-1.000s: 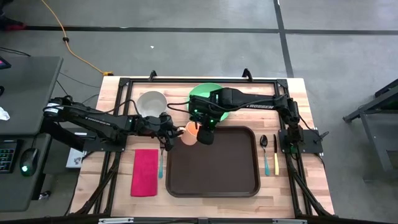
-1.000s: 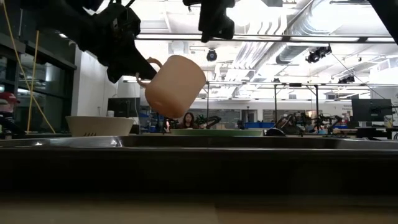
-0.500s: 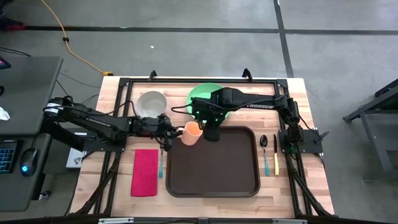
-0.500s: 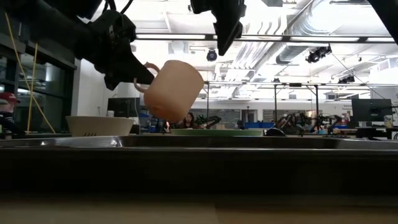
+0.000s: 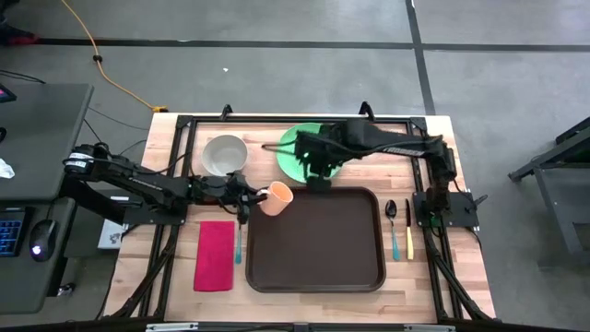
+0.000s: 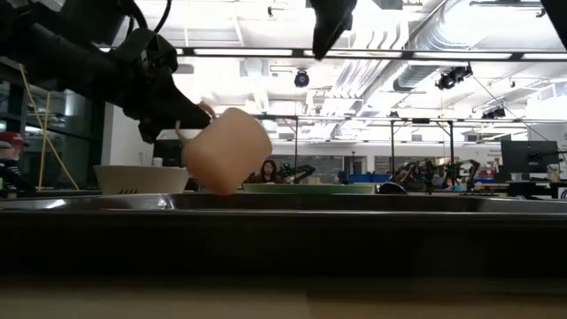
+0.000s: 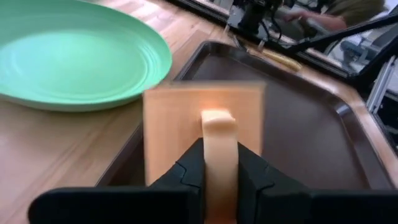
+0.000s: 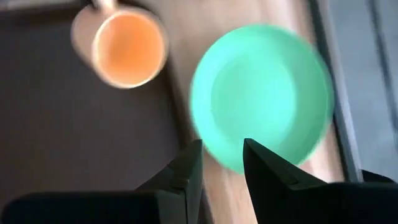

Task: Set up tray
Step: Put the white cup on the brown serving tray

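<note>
Wooden table [image 5: 442, 138] under everything; we take the tray as landmark. Dark brown plastic tray [image 5: 315, 240] lies flat mid-table toward the near edge, nothing resting on its floor. Green plate [image 5: 293, 152] sits just beyond the tray's far edge, on the wood. Red cloth napkin [image 5: 215, 254] lies left of the tray, apart from it, with a blue-handled utensil [image 5: 239, 244] between napkin and tray. White bowl [image 5: 225, 153] stands beyond the tray's far-left corner, left of the plate. Right of the tray we see a spoon [image 5: 392, 221] and a yellow-handled utensil [image 5: 409, 242] side by side.

Left gripper [image 5: 241, 194] is at the tray's far-left corner, fingers [image 7: 186, 177] pinched narrow on the handle of a peach mug [image 5: 277, 197]. Mug is tilted and off the surface in the low view [image 6: 225, 149], over the tray's far-left corner; the wrist view [image 7: 204, 127] shows tray floor behind it.

Right gripper [image 5: 318, 175] hangs high over the plate's near rim, just past the tray's far edge, fingers [image 8: 186, 171] a narrow gap apart and holding nothing.
</note>
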You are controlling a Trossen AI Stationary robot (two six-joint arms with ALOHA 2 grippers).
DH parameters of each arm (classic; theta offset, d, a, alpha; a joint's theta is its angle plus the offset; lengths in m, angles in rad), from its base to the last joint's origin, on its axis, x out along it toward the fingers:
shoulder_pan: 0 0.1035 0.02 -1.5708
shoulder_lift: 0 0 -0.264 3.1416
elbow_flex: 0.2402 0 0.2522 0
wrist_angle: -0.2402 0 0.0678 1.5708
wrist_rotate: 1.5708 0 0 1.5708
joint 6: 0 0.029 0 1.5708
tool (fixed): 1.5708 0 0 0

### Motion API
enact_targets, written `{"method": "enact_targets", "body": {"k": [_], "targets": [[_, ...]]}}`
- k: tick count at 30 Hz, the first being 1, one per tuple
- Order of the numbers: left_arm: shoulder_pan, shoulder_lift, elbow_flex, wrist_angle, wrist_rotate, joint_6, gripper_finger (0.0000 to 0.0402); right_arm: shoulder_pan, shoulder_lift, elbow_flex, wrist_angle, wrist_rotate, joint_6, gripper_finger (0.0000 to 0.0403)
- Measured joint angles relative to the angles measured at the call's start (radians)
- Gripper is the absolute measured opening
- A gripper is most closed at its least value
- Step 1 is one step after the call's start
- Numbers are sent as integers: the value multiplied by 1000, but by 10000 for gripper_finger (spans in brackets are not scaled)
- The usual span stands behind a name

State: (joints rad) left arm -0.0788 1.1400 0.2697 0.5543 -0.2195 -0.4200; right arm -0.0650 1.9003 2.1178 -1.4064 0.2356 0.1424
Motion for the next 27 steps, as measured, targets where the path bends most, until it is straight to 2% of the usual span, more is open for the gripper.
{"method": "enact_targets", "body": {"k": [5,11,14,20,24,27], "targets": [[0,0,-39,66,-7,15,63,-26,-101,0,42,34,50,94],[0,0,-55,105,-34,24,85,-41,-212,0,95,56,94,94],[0,0,-55,108,-38,44,69,-40,-247,0,99,75,114,94],[0,1,-56,151,-63,78,62,-39,-275,0,99,78,134,94],[0,1,-56,154,-87,79,78,-39,-272,-5,103,65,124,94],[0,1,-56,156,-88,82,70,-39,-270,-26,103,56,120,94]]}}
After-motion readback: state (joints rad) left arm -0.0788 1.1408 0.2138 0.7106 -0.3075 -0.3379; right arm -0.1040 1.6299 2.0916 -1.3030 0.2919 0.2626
